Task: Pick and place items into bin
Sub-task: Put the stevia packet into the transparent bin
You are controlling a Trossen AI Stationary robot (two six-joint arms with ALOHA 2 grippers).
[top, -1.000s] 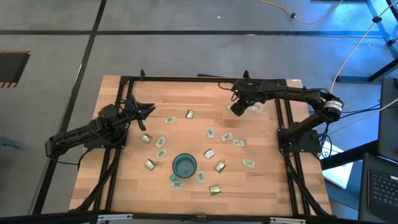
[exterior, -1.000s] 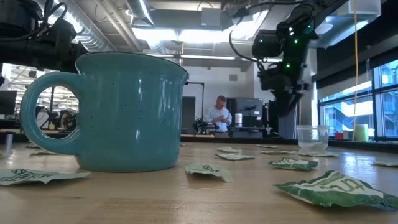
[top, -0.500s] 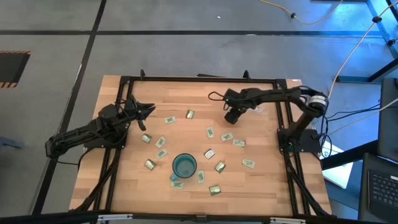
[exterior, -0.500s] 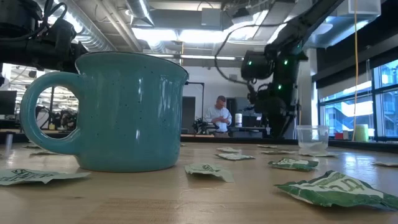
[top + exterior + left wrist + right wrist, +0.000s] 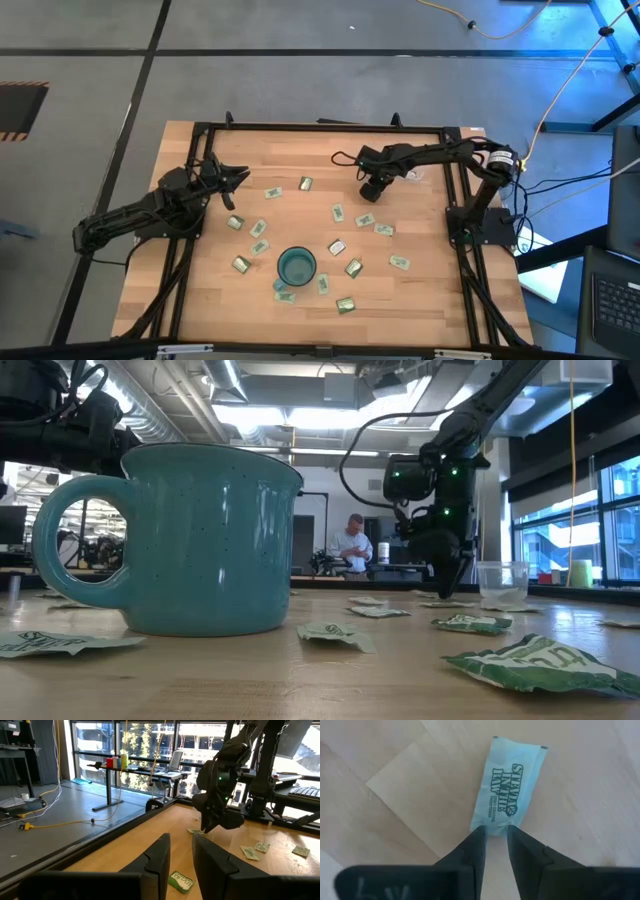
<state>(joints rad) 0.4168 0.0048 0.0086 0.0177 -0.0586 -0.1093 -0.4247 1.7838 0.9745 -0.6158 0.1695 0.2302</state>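
Several small light green packets lie flat on the wooden table (image 5: 430, 300), most of them around the teal mug (image 5: 297, 266). The whitish translucent cup (image 5: 412, 172) stands at the far right and also shows in the low view (image 5: 502, 582). My right gripper (image 5: 368, 193) points down just left of the cup and close over the table (image 5: 447, 582). Its fingers are a narrow gap apart (image 5: 495, 837) at the near end of one packet (image 5: 509, 790). My left gripper (image 5: 238, 178) waits at the far left, slightly open and empty (image 5: 181, 855). My right gripper has its two fingertips (image 5: 479, 834) at the packet's near short end (image 5: 492, 826), coming from above and pointing down. The packet lies flat on the table. I cannot tell whether the fingertips touch it.
The mug (image 5: 200, 540) stands near the table's front middle, ringed by packets. A black frame rail (image 5: 320, 127) runs around the table. A single packet (image 5: 181, 881) lies just ahead of my left gripper. A person stands in the room beyond the table (image 5: 352, 545).
My right gripper has gone from beside the cup toward the table's left and near edge, and down close to the table top.
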